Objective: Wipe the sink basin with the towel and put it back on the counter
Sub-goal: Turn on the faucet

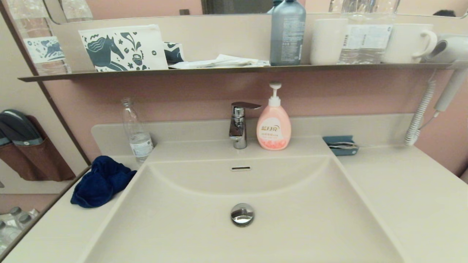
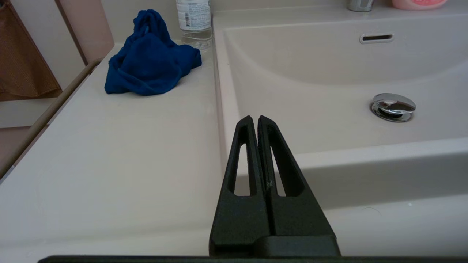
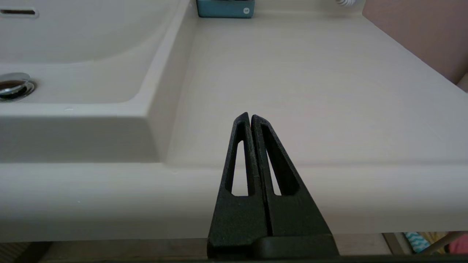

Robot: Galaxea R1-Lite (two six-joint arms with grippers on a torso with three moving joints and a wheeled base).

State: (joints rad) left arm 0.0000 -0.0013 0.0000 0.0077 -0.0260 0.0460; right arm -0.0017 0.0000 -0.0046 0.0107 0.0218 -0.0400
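Towel (image 1: 102, 182) lies bunched on the desk (image 1: 55, 233) left of the sink basin (image 1: 190, 226), soft and light (probably best pinched at its raised folds). Left gripper (image 2: 254, 118) and right gripper (image 3: 250, 116) hang at the front edge, jaws together, empty.

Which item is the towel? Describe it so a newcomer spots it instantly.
Start at the sink basin; on the counter by its left rim, in front of a clear plastic bottle, lies the towel. It is a crumpled deep-blue heap, the only soft, dark thing on the cream top.
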